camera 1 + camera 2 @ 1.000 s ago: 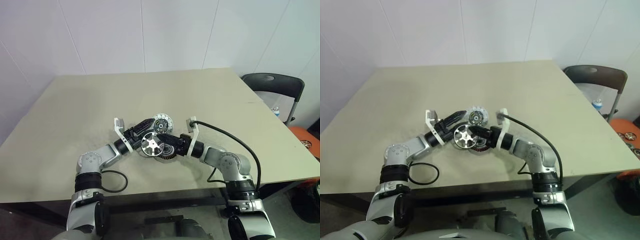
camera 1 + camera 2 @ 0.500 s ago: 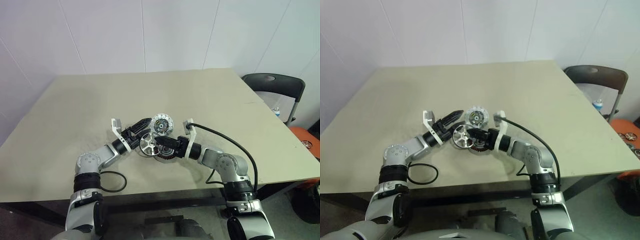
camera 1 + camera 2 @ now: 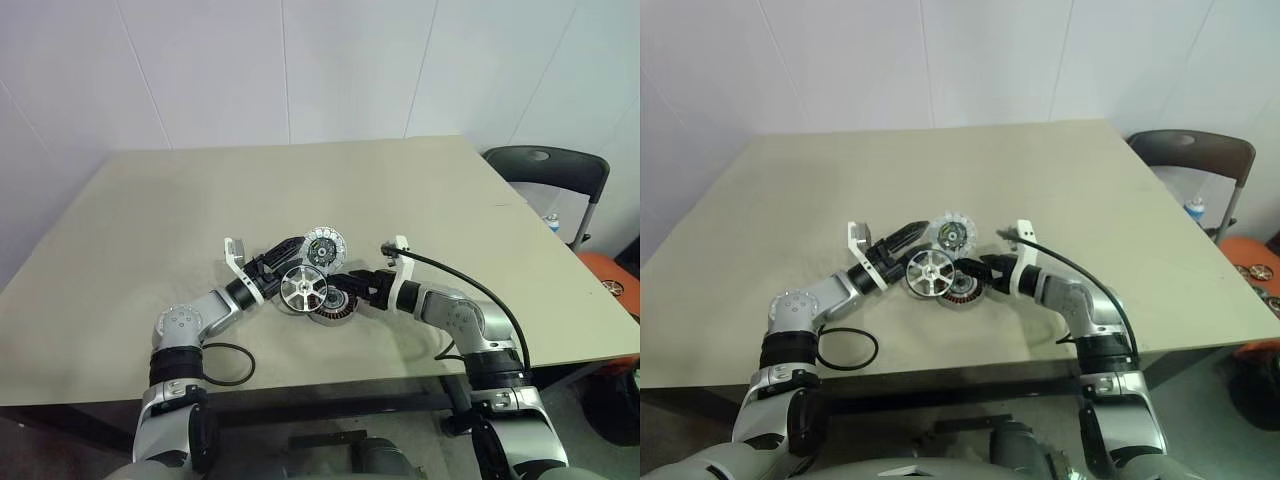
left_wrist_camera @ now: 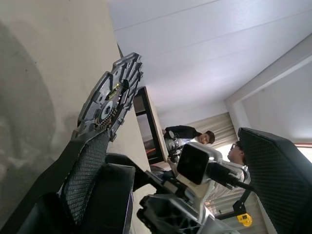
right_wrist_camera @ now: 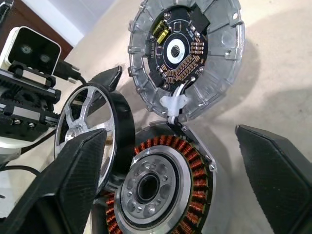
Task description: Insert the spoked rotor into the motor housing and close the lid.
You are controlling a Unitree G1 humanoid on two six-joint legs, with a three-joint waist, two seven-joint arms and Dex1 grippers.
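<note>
Near the desk's [image 3: 120, 230] front edge our motor housing [image 5: 161, 185] lay uncovered, lid [image 5: 187, 53] propped up, spoked rotor [image 3: 303, 288] tilted on its rim (apparently unseated); right gripper [image 3: 352, 286] and left gripper [image 3: 283, 262] both gaped, empty.

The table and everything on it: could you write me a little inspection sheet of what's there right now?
Surface: beige table, bare apart from the job's things.
Job's things: motor housing open, coppery windings showing; lid hinged up behind it; spoked rotor tilted at the housing's edge, not seated.
Clutter: nothing seen.
Grippers: left gripper open, by the rotor; right gripper open, holding nothing.
Cables: black cable along the right arm; black loop by the left arm.
Surroundings: white wall, dark chair.
</note>
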